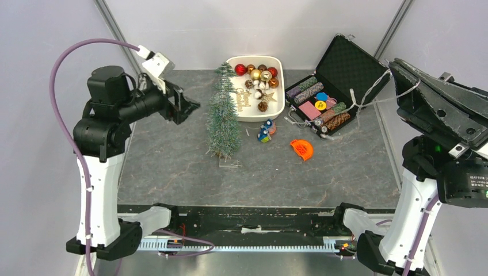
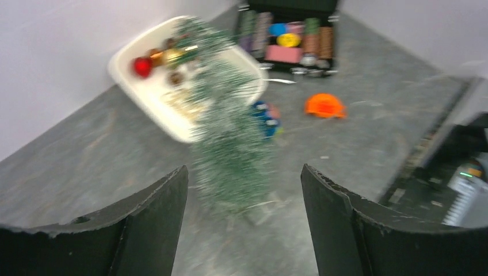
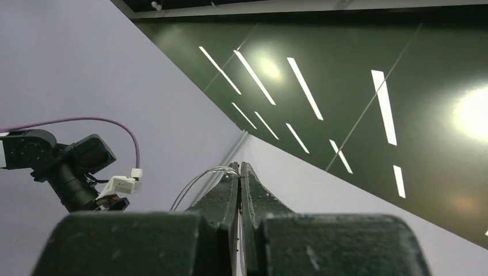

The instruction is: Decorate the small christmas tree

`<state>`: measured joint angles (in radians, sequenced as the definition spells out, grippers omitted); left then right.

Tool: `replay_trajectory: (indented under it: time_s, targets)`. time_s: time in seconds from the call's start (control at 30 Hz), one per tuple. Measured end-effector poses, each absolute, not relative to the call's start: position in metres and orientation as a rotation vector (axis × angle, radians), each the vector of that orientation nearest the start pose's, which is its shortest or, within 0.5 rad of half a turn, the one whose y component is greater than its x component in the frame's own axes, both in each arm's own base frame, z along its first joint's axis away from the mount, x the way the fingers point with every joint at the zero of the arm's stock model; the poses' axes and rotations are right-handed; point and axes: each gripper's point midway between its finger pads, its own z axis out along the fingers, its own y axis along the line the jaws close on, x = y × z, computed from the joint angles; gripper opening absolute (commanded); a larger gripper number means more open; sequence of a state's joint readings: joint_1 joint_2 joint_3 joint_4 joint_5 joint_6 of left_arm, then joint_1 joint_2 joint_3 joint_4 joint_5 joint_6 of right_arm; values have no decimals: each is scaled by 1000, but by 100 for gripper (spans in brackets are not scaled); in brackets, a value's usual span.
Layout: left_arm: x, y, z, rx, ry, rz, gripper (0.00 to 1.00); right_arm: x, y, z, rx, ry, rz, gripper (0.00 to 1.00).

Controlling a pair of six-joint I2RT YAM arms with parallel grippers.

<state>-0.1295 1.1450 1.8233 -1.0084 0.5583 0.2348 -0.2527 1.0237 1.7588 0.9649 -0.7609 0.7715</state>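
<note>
The small christmas tree (image 1: 223, 115) stands upright mid-table on its clear base, frosted green, its tip in front of a white tray (image 1: 253, 118) of ornaments: red, gold and brown balls, a gold star. My left gripper (image 1: 189, 107) hovers just left of the tree, open and empty. In the left wrist view the blurred tree (image 2: 230, 144) lies ahead between the spread fingers of the gripper (image 2: 244, 169). My right gripper (image 1: 396, 66) is raised at the right, pointing up, shut (image 3: 240, 167) on a thin silver wire (image 3: 195, 181) that trails down to the case.
An open black case (image 1: 345, 63) with coloured rolls and discs stands at the back right. Small blue figures (image 1: 266, 132) and an orange piece (image 1: 302, 149) lie right of the tree. Grey walls close the left, back and right.
</note>
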Motion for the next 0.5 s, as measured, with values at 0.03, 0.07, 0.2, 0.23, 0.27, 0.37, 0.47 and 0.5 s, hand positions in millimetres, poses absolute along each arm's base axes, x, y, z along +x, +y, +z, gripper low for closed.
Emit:
replay_trajectory:
  time_s: [0.03,0.07,0.2,0.23,0.27,0.37,0.47,0.5]
  targets:
    - [245,-131,444,726,1729,-520,79,66,130,731,-730,268,458,0]
    - [234,-146,446,760,1716,-585,80,68,130,730,-730,270,470,0]
    - [189,-215,450,986,1654,-780,81,95,124,719,-701,327,524,0]
    - [183,-230,452,1033,1639,-814,81,103,122,716,-692,346,535,0]
    - [181,-241,455,1058,1631,-826,81,113,119,711,-680,369,547,0]
    - [185,-274,474,1099,1587,-802,82,137,113,700,-649,424,571,0]
    - [169,-311,496,1177,1464,-787,82,154,109,687,-623,472,586,0]
    - [159,-324,505,1204,1405,-782,82,159,108,683,-614,487,590,0]
